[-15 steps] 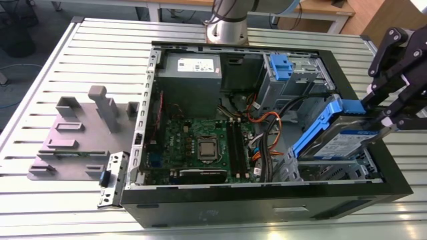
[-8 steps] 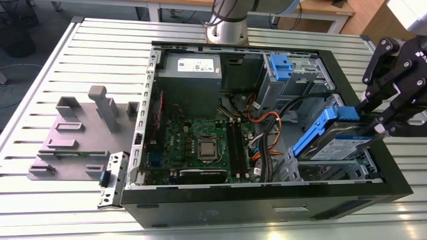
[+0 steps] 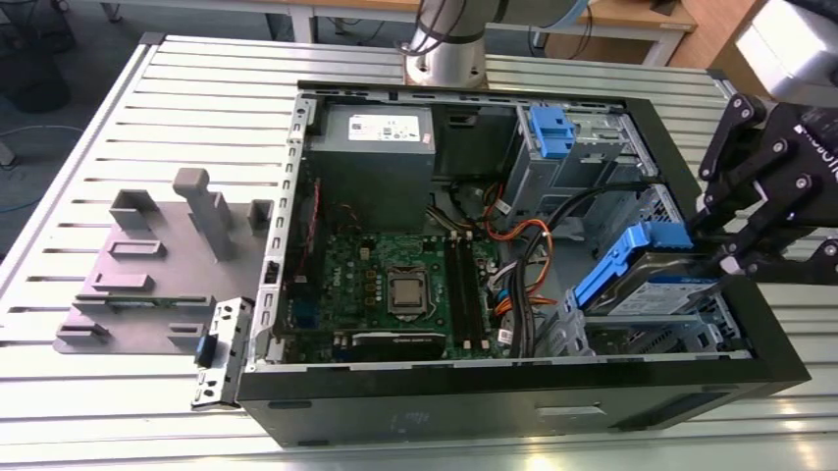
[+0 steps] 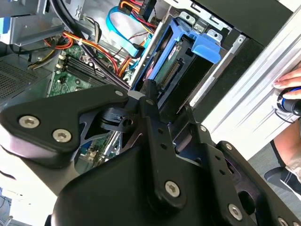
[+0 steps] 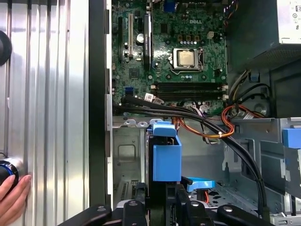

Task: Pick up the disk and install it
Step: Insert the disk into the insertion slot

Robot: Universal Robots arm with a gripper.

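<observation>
The disk (image 3: 651, 290) is a silver drive with a white-and-blue label and a blue bracket. It sits tilted at the exterior view's right, over the metal drive bay (image 3: 661, 332) in the open computer case (image 3: 524, 397). My gripper (image 3: 717, 257) reaches in from the exterior view's right and is opening at the disk's outer end. In the first wrist view the blue bracket of the disk (image 5: 167, 157) stands between my gripper's (image 5: 162, 209) black fingers. In the second wrist view the disk (image 4: 171, 70) lies just beyond my gripper (image 4: 167, 117), partly inside the bay.
Inside the case are the green motherboard (image 3: 392, 285), a grey power-supply box (image 3: 373, 147), a blue-latched drive cage (image 3: 563, 137) and black and orange cables (image 3: 537, 245) beside the bay. A grey fixture plate (image 3: 144, 265) lies at the exterior view's left. A person's hand (image 5: 11, 193) rests outside the case.
</observation>
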